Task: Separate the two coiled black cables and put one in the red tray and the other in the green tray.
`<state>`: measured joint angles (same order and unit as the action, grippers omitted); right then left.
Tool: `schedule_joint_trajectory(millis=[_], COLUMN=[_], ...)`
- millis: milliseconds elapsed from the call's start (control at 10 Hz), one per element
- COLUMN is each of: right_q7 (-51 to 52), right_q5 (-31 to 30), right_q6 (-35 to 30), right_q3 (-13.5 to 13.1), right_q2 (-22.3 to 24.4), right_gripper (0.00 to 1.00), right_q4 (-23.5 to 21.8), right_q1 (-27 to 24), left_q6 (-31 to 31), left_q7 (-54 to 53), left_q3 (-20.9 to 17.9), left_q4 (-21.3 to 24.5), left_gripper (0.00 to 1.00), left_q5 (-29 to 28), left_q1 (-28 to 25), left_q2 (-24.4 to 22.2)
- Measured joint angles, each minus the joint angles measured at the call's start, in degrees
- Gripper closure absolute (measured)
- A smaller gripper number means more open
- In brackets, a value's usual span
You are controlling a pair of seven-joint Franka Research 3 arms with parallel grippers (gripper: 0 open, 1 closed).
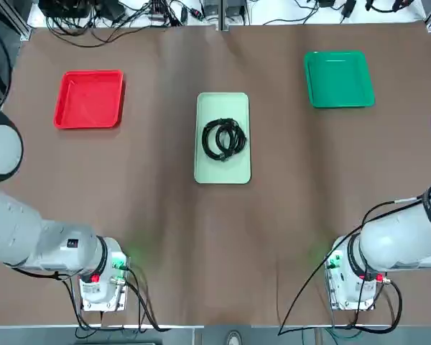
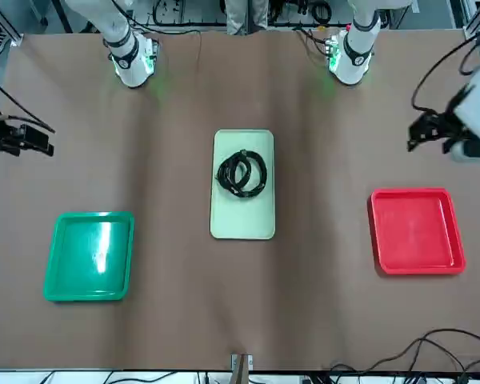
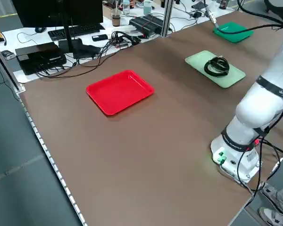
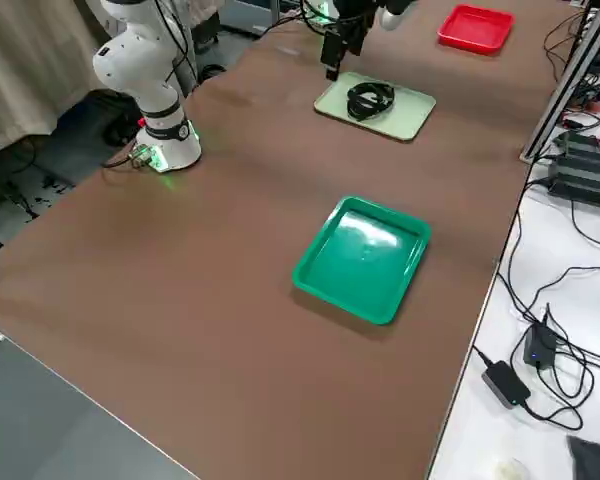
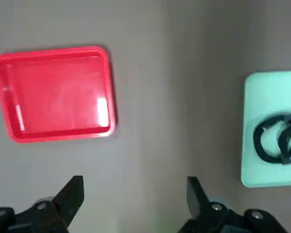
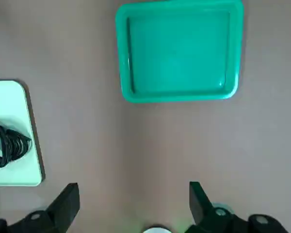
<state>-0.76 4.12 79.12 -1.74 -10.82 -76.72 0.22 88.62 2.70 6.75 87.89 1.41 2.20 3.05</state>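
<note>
- One broad brown table (image 1: pixel 287 237), its top spread flat under my two pairs of fingers
- One white desk (image 3: pixel 92 59) past the table's far edge, bearing a black monitor (image 3: pixel 61 12), a keyboard (image 3: pixel 75 31) and tangled black wiring (image 1: pixel 104 32)
- Two white arms, mine: the left arm (image 1: pixel 29 226) reaching in over the table's left side, the right arm (image 1: pixel 409 233) over its right side
- One pale green tray (image 1: pixel 210 108), rectangular, low-rimmed, lying mid-table between the other two trays and nearer my bases than either
- Two shallow square trays, rims raised: the red tray (image 1: pixel 88 100) far out on my left, the green tray (image 1: pixel 339 80) far out on my right, each well apart from the pale one; nothing in either
- Two grippers, black-fingered: my left gripper (image 5: pixel 135 180) hangs above the table on the near side of the red tray, fingers spread wide with nothing between them; my right gripper (image 6: pixel 135 186) hangs on the near side of the green tray, its fingers likewise wide, holding nothing, and both pairs are clear of the cables
- Two coiled black cables (image 1: pixel 224 139), grouped together on the pale green tray: one larger, looser loop and one smaller ring overlapping it toward my right, as my left wrist view shows; where one cord ends and the other begins within the overlap, I cannot tell
</note>
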Motion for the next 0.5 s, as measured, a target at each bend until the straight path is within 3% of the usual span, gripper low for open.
schedule_joint_trajectory(millis=[200,500], right_q7=[0.0,0.28], right_q5=[7.92,14.87], right_q6=[0.98,0.92], right_q3=[-0.12,-0.13], right_q2=[-2.31,-5.85], right_gripper=[0.0,0.0], right_q4=[-0.45,-0.7], right_q1=[-0.32,-1.31], left_q6=[1.7,13.65], left_q7=[1.62,2.33], left_q3=[5.87,14.22], left_q4=[1.54,7.64], left_gripper=[0.06,0.02], left_q5=[0.1,0.13], left_q1=[0.28,0.79], left_q2=[2.77,9.67])
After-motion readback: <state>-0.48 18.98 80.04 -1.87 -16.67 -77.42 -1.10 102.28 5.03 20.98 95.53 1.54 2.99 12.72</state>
